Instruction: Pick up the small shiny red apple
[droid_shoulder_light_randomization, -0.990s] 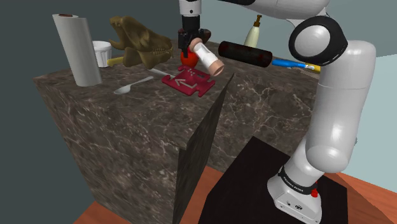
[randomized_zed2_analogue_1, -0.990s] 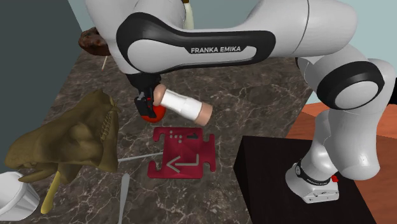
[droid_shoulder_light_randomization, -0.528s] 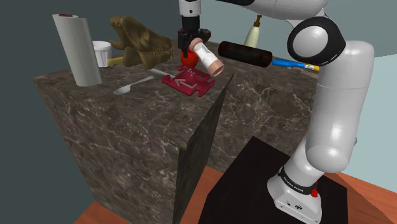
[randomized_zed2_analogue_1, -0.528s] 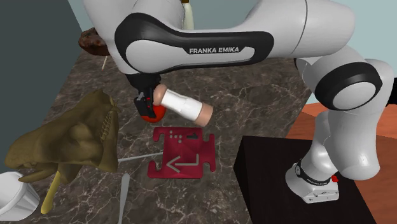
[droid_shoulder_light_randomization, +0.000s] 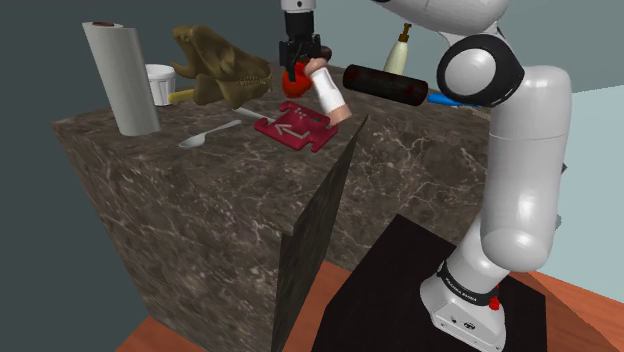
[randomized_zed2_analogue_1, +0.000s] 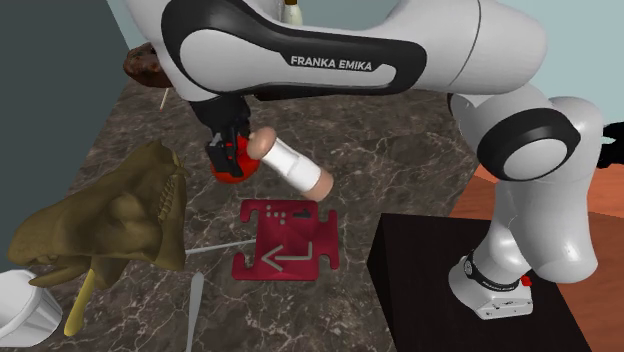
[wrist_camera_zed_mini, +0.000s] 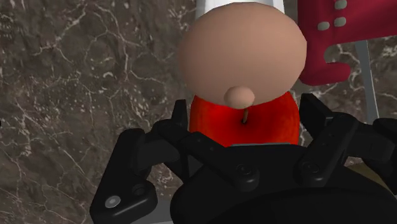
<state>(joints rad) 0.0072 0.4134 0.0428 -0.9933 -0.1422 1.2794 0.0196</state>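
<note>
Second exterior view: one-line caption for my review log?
Black gripper clasps the red apple, a white tube resting against it, beside a red mat.

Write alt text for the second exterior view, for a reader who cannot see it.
The black gripper clasps a shiny red apple over a dark marble counter, with a tilted white cylinder beside the apple. A flat red piece and an olive animal skull lie nearby.
</note>
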